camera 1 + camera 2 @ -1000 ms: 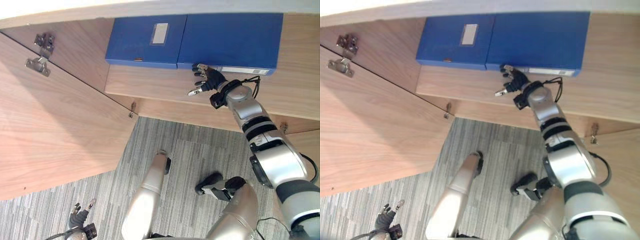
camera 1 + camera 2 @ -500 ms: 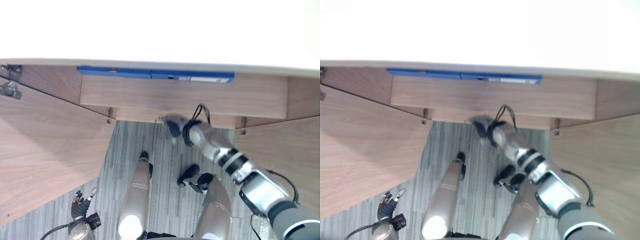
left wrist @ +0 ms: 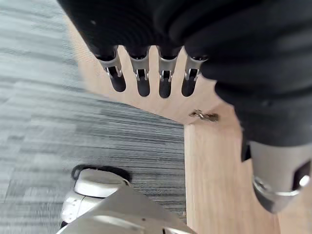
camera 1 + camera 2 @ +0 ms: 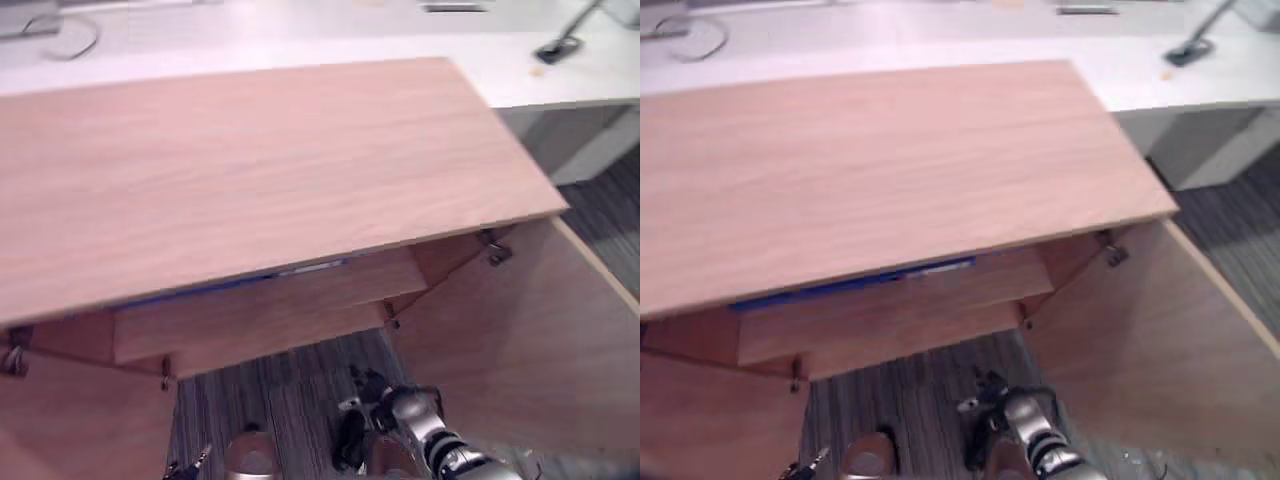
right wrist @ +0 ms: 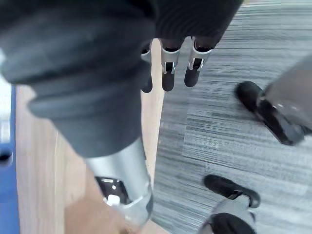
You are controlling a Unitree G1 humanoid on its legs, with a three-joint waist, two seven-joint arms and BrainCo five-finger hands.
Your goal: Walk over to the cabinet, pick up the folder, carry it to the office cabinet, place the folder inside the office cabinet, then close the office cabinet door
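Observation:
The blue folder (image 4: 840, 288) lies flat on the shelf inside the wooden office cabinet (image 4: 250, 170); just its front edge peeks out under the cabinet's top. A strip of the folder (image 5: 6, 185) also borders the right wrist view. My right hand (image 4: 375, 395) hangs open and empty in front of the shelf, below the folder and above the carpet, its fingers (image 5: 168, 73) straight. My left hand (image 3: 141, 78) is open too, low by the left door, holding nothing. The right door (image 4: 520, 340) and the left door (image 4: 80, 430) both stand open.
A white desk (image 4: 300, 30) with cables and a dark object (image 4: 553, 47) runs behind the cabinet. Grey striped carpet (image 4: 290, 400) lies in front. A metal hinge (image 3: 204, 116) sits on the wood panel near my left hand.
The camera has tilted up, so the cabinet's top now covers most of the folder. My right hand has moved away from the folder's front edge and now hangs in front of the shelf.

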